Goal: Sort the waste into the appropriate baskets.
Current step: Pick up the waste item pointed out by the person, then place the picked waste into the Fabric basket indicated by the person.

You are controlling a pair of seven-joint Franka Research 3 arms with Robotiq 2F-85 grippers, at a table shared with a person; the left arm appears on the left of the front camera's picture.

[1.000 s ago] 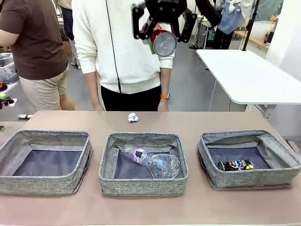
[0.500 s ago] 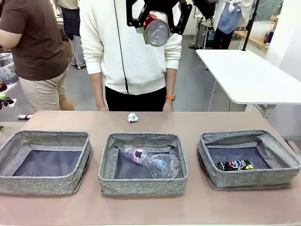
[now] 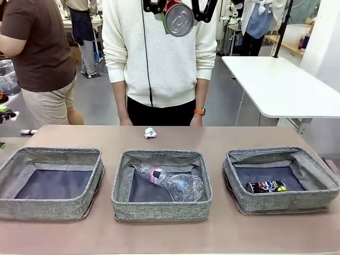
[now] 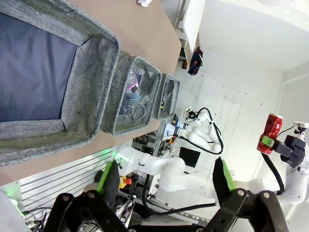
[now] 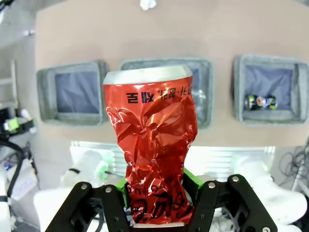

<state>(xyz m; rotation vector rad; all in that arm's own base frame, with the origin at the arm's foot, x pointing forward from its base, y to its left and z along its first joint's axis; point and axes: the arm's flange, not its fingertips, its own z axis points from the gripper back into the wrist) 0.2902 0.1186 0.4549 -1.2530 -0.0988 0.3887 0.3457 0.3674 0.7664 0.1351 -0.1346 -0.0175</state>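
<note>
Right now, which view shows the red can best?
Right wrist view: the can is close up, crumpled, clamped in the right gripper. Front view shows its round end at the top edge; left wrist view, a small far shape.

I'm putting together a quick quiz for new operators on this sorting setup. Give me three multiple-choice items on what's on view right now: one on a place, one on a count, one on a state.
1. The dark can lies in:
A. the left basket
B. the middle basket
C. the right basket

2. How many baskets hold no waste?
A. one
B. two
C. three

3. The right gripper is:
A. open
B. shut on the red can
C. shut on nothing

Answers:
1. C: the dark can rests on the lining of the right basket.
2. A: the middle basket and right basket each hold waste, while the left basket's lining is bare.
3. B: the right wrist view shows the green pads pressed against the crumpled red can, which is held high above the table.
</note>
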